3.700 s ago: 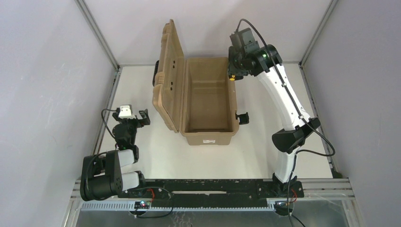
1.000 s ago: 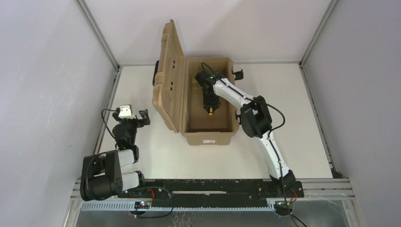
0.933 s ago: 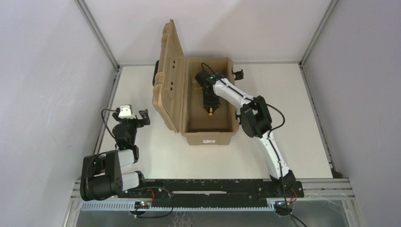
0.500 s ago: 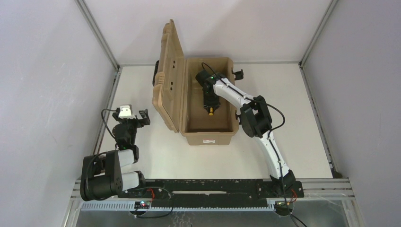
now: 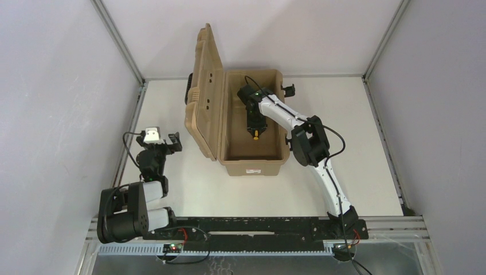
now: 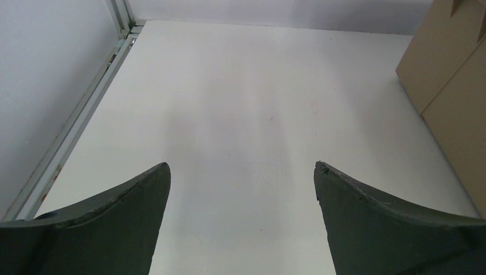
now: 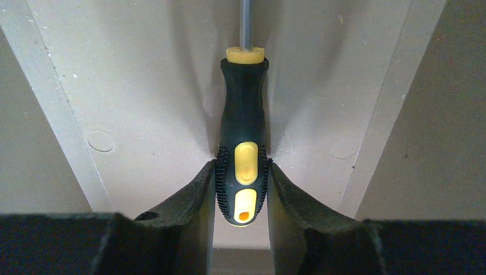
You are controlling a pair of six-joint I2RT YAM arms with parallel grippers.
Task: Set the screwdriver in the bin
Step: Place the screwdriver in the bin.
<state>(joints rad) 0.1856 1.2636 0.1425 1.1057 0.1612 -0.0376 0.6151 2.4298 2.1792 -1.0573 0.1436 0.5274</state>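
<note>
The tan bin (image 5: 276, 162) stands open at the table's middle, its ribbed lid (image 5: 203, 94) raised on the left. My right gripper (image 5: 255, 130) reaches down inside the bin and is shut on the screwdriver (image 7: 242, 149); the fingers (image 7: 192, 200) press both sides of its yellow-and-black handle. The thin shaft points away over the bin floor (image 7: 143, 91). In the top view only the handle's yellow end (image 5: 255, 136) shows. My left gripper (image 6: 240, 172) is open and empty, low over the table left of the bin.
A white label (image 5: 254, 171) sits on the bin's near end. Black latches (image 5: 294, 142) hang on its right side. The bin's tan wall (image 6: 453, 86) fills the right edge of the left wrist view. Grey walls and metal rails (image 5: 123, 143) border the table.
Since 3.7 s ago my right arm has come from behind the bin's far right corner down into the bin with the screwdriver. Over the last second nothing has visibly moved.
</note>
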